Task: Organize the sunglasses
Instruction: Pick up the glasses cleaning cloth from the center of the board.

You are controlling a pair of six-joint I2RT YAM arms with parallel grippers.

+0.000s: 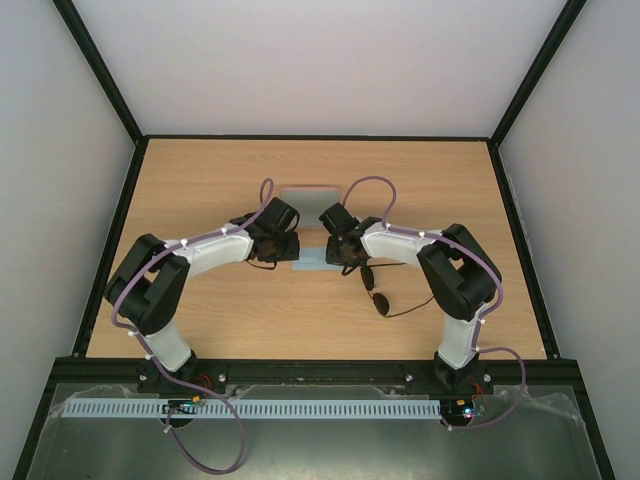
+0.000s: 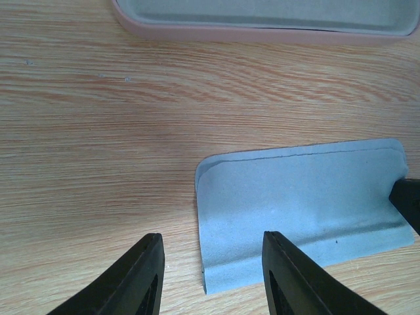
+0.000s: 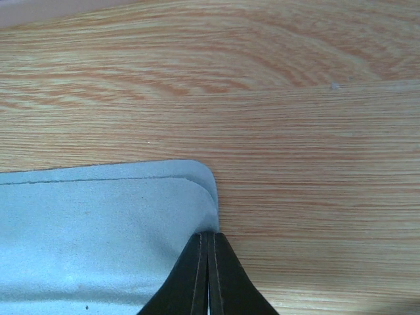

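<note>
Overhead, the cloth (image 1: 312, 260) is mostly visible between the grippers; the pink case (image 2: 262, 29) is behind it. Right gripper (image 3: 209, 262) is pinched shut on the cloth's edge. Left gripper (image 2: 213, 249) stands half open, empty. Sunglasses (image 1: 380, 300) lie on the bench (image 1: 200, 200), just right of the cloth.

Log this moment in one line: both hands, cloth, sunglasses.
left hand: open over cloth end | right hand: shut on opposite cloth corner | cloth: folded, on table | sunglasses: on table, untouched
</note>
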